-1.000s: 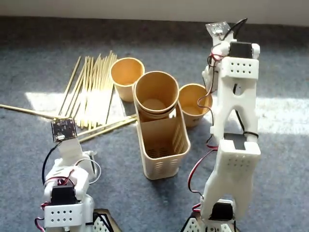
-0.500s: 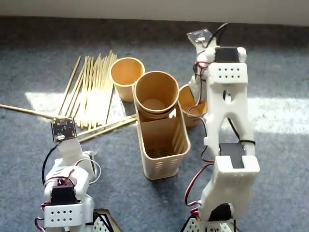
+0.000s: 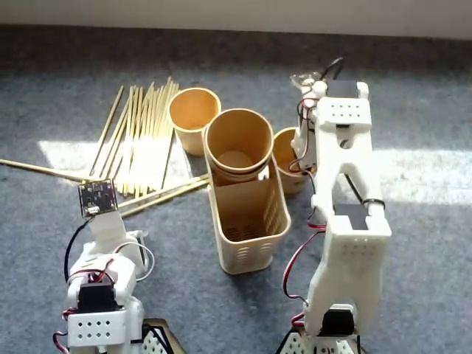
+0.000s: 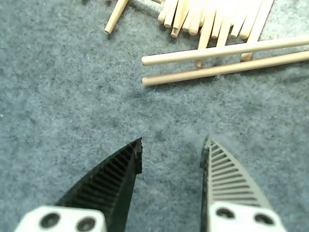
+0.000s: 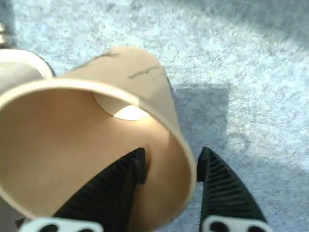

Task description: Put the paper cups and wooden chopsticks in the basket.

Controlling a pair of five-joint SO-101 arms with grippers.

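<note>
A cream slotted basket (image 3: 259, 234) stands mid-table with stacked paper cups (image 3: 238, 144) in its far end. Another paper cup (image 3: 194, 110) stands behind it to the left. A third cup (image 3: 285, 156) sits at the basket's right, under my right arm (image 3: 343, 125). My right gripper (image 5: 170, 162) is open and straddles this cup's (image 5: 82, 145) wall, the left finger inside and the other outside. Wooden chopsticks (image 3: 140, 136) lie fanned at the left, with two more (image 3: 166, 193) by the basket. My left gripper (image 4: 173, 150) hovers open over bare carpet, short of two chopsticks (image 4: 217, 60).
Grey carpet (image 3: 413, 88) covers the table. A single long chopstick (image 3: 37, 169) lies apart at the far left. The left arm's base (image 3: 99, 310) sits at the front left. A bright patch of sunlight (image 3: 428, 177) falls across the right side.
My right arm swung left and came down onto the cup beside the basket, so its fingers now straddle the cup's wall. The left arm, basket and chopsticks stayed put.
</note>
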